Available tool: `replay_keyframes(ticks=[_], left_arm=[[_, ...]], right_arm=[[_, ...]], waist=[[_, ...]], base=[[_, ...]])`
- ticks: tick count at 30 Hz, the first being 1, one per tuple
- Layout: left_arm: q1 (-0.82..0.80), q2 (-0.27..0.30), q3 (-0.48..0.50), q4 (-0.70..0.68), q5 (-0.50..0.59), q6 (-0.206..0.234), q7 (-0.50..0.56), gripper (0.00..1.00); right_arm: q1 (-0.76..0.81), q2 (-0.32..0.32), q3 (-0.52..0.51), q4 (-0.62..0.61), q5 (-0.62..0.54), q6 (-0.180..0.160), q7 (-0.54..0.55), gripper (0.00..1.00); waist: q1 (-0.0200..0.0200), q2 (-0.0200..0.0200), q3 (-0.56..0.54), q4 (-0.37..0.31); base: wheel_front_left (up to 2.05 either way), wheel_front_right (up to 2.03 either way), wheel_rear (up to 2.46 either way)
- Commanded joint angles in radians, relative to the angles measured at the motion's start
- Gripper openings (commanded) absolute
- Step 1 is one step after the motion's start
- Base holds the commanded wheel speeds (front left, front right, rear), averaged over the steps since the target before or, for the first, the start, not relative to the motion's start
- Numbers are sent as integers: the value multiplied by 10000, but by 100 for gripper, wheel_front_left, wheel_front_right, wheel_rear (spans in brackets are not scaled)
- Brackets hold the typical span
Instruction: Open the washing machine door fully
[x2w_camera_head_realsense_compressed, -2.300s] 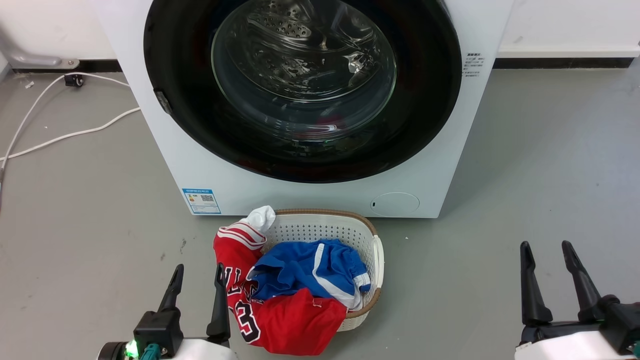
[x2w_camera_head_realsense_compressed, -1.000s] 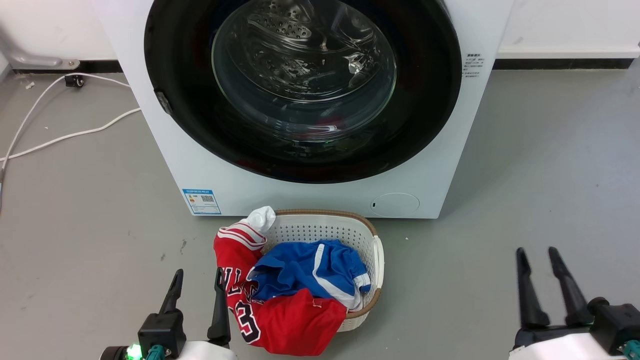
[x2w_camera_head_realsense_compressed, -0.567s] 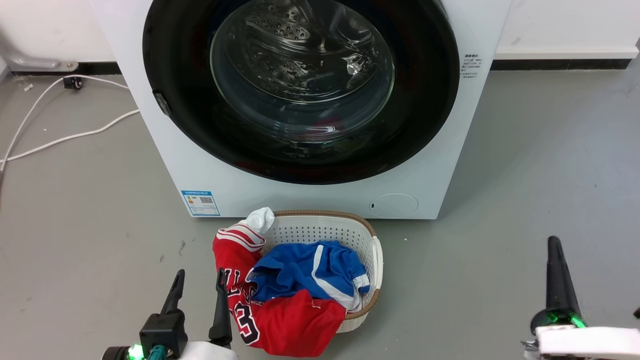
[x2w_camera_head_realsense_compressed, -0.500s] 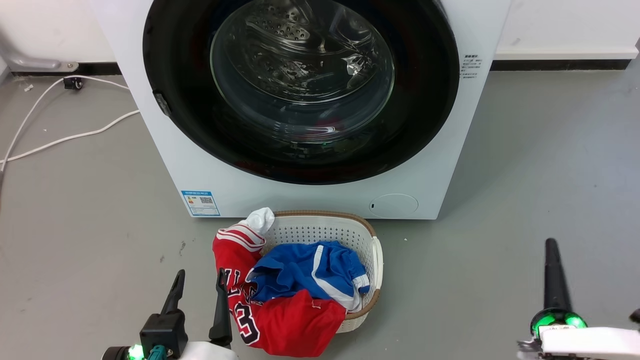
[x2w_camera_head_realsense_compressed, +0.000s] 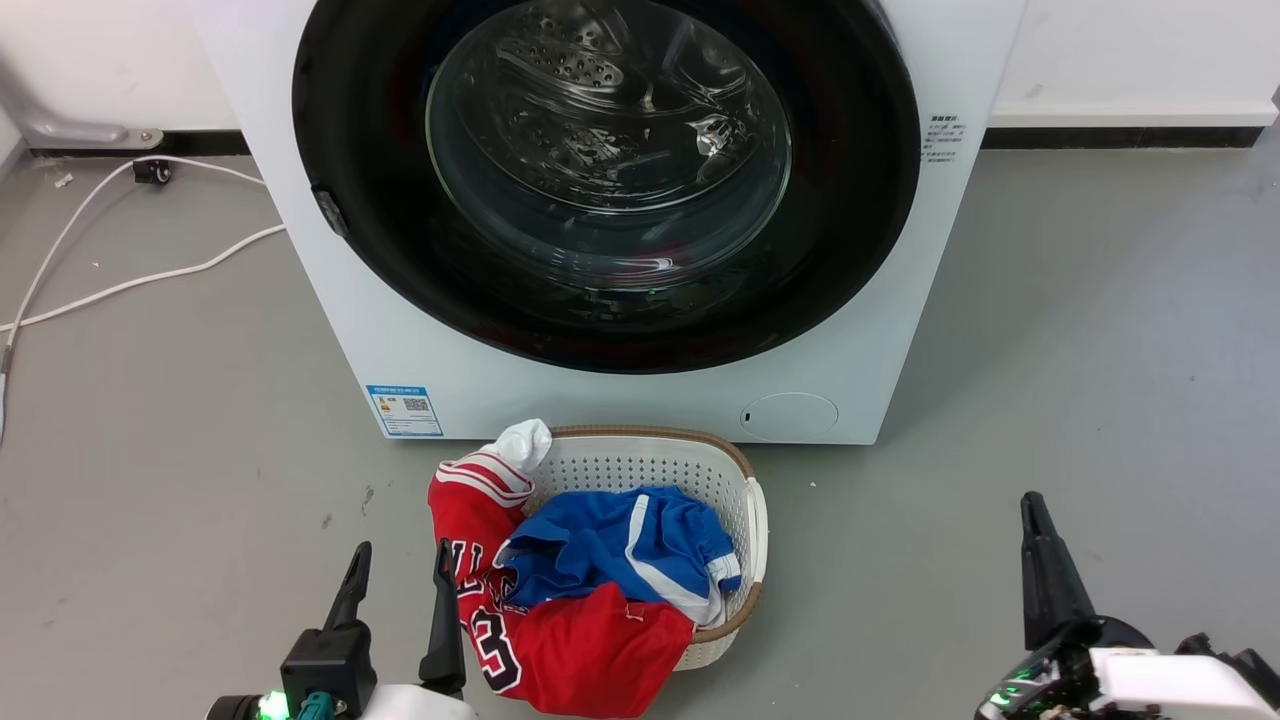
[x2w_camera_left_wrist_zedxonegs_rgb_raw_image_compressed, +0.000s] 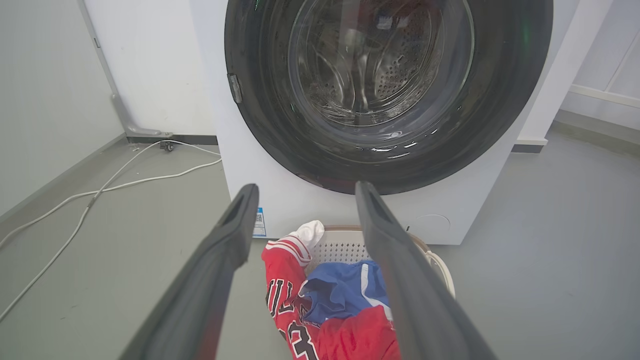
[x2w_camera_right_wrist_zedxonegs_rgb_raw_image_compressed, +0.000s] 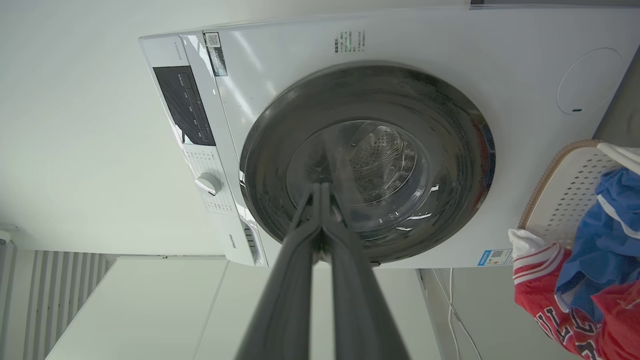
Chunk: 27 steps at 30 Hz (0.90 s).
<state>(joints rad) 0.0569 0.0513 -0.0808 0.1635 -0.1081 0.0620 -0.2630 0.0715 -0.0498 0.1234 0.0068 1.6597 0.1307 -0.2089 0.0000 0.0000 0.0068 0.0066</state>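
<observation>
Your right pincer (x2w_camera_head_realsense_compressed: 1032, 515) was closed empty, turned edgewise, probably to hook the shut door (x2w_camera_head_realsense_compressed: 610, 170); your left pincer (x2w_camera_head_realsense_compressed: 401, 548) gaped empty.

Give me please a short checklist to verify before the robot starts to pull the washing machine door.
1. State of the washing machine door: ok, shut against the washing machine.
2. The right gripper free: ok, shut, empty, short of the door.
3. The left gripper out of the way: ok, open, low beside the laundry basket.
4. Basket clear of the door's swing: cannot tell; it stands just before the machine, below the door.
5. Where to grip the door: cannot tell.
</observation>
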Motion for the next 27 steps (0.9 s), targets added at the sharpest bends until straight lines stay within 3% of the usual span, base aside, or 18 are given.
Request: replay_keyframes(ticks=[1,13,27], left_arm=[[94,-16,-1,-19,56,35,-28,100],[10,-16,12,-80,113,48,-29,100],[-228,-16,63,-314,359,79,-28,100]], right_arm=[[84,-54,-161,-89,183,0,302,0],[325,-90,-1073,-476,712,0,2292,0],[-35,1,-1480,-354,558,0,2344,0]], waist=[[0,0,-11,-3],[0,0,122,50],[0,0,446,31]], base=[[0,0,0],[0,0,0],[0,0,0]])
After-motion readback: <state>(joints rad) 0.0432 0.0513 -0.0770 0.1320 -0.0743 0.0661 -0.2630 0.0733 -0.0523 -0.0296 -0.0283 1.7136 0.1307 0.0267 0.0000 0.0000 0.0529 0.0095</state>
